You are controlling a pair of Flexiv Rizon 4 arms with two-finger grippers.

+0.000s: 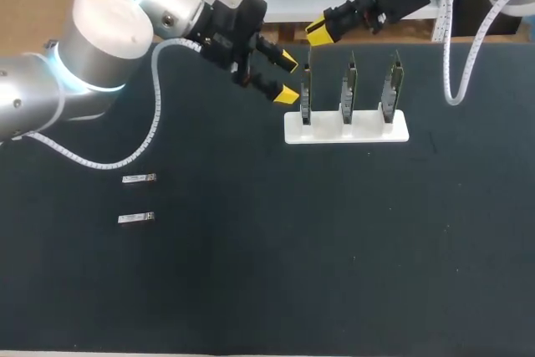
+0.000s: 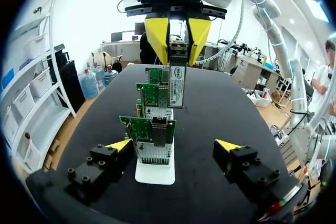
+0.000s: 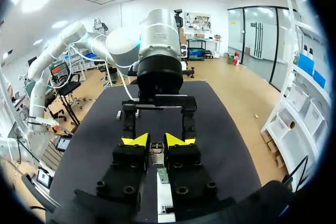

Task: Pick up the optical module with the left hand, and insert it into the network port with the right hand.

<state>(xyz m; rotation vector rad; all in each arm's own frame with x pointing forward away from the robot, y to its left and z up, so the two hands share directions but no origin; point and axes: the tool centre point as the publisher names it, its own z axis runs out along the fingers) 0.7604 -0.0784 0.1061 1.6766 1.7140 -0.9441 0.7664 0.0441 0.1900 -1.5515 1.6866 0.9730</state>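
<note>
The right gripper (image 1: 320,33) (image 3: 156,140) has its yellow-tipped fingers pinching a slim silver optical module (image 2: 177,82) (image 3: 156,152) from 2 sides. It holds the module in the air near the top of the end card closest to the left arm; I cannot tell whether they touch. 3 upright green network cards (image 1: 347,89) (image 2: 152,129) stand in a row in a white slotted stand (image 1: 347,130) (image 2: 155,172) on the black table (image 1: 334,248). The left gripper (image 1: 287,78) (image 2: 174,145) sits just beside that end of the stand, fingers spread wide and holding nothing. 2 more silver modules (image 1: 139,178) lie flat on the table well apart from the stand, on the left arm's side.
</note>
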